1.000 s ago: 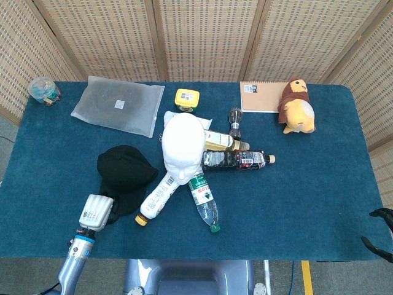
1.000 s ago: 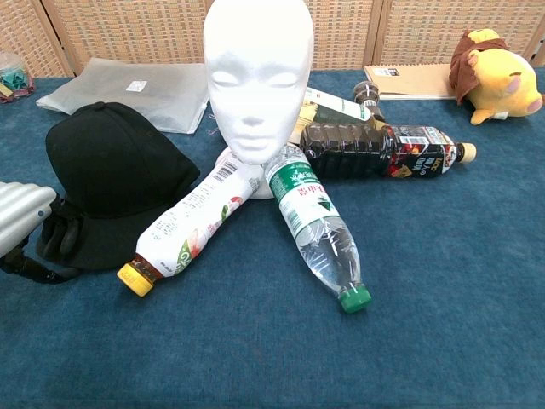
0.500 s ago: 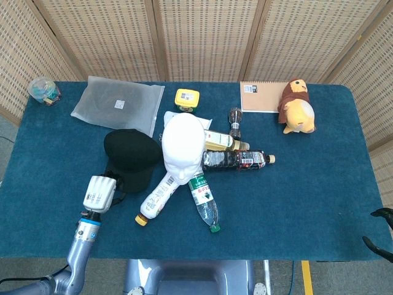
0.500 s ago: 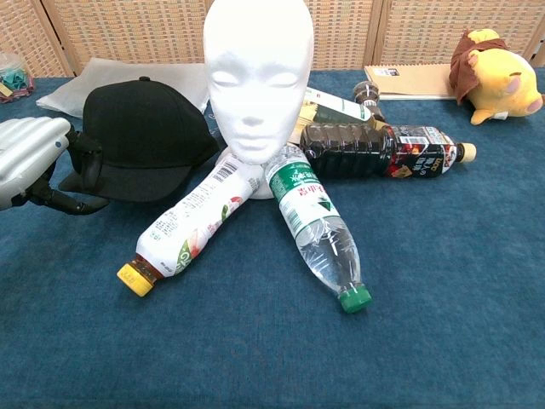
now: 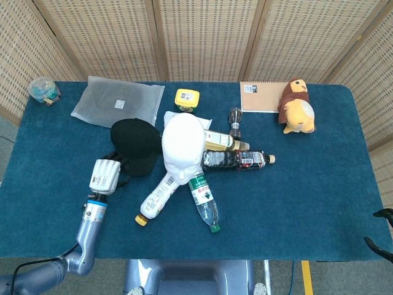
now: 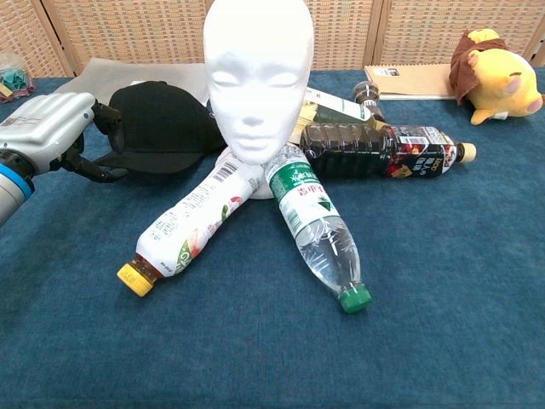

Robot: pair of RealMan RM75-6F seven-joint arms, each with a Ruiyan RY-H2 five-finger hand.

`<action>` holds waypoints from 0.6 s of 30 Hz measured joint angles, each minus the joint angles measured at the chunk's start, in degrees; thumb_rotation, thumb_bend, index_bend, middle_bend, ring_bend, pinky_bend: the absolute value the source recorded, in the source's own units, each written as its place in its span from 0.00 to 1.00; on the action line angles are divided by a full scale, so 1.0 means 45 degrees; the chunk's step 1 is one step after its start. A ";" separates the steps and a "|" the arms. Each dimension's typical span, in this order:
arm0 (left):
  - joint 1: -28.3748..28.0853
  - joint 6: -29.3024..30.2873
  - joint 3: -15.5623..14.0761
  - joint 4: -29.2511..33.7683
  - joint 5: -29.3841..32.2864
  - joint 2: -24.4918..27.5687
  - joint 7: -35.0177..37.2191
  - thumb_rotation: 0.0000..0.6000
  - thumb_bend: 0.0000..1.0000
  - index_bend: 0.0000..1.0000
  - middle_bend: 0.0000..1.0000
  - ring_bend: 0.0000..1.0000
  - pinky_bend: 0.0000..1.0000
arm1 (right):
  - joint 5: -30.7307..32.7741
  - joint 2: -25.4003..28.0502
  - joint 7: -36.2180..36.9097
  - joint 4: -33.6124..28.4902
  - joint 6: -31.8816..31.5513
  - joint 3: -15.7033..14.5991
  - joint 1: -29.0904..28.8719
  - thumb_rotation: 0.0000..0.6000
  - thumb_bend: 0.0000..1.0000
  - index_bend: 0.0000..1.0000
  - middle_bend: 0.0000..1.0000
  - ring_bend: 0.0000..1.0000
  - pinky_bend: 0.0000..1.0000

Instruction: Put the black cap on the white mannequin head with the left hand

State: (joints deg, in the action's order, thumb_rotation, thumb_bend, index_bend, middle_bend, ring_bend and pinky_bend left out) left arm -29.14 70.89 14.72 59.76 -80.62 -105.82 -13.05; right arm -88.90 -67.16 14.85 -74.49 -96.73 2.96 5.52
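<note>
The black cap (image 5: 137, 143) (image 6: 162, 125) hangs just left of the white mannequin head (image 5: 183, 149) (image 6: 258, 75), which stands upright among several bottles. My left hand (image 5: 104, 176) (image 6: 53, 132) grips the cap's brim from the left, fingers curled around it. The cap's crown almost touches the head's side. Only dark fingertips of my right hand (image 5: 379, 231) show at the head view's right edge, off the table; their state is unclear.
Bottles fan out at the head's base: a white one (image 6: 193, 223), a clear green-capped one (image 6: 316, 226), a dark one (image 6: 383, 150). A grey plastic bag (image 5: 118, 105), yellow box (image 5: 186, 99), notebook (image 5: 261, 96) and plush toy (image 5: 298, 109) lie toward the back.
My left hand has lifted the cap off the table and carried it away from me and rightward, up against the mannequin head's left side. The right hand stayed put.
</note>
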 measured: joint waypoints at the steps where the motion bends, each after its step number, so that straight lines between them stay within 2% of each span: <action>1: -0.0103 -0.0085 0.0069 -0.0181 0.0093 -0.0073 0.0055 1.00 0.21 0.55 0.49 0.32 0.52 | -0.0001 0.0012 -0.0025 -0.0026 -0.0017 0.0005 0.0009 1.00 0.17 0.37 0.34 0.34 0.30; 8: -0.0709 -0.0625 0.0455 -0.1359 0.0723 -0.0574 0.0726 1.00 0.23 0.52 0.48 0.32 0.52 | -0.0056 0.0069 -0.0183 -0.0182 -0.0112 0.0033 0.0027 1.00 0.17 0.37 0.34 0.34 0.30; 18: -0.1408 -0.1160 0.0604 -0.2686 0.1120 -0.1018 0.1328 1.00 0.31 0.52 0.47 0.32 0.51 | -0.0080 0.0164 -0.0273 -0.0362 -0.0246 0.0065 0.0084 1.00 0.17 0.37 0.34 0.34 0.30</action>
State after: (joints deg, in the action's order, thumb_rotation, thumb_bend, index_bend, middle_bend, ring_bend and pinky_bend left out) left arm -35.48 65.67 17.44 47.68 -75.58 -110.41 -7.08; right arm -89.26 -66.42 13.62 -76.12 -97.83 3.25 5.90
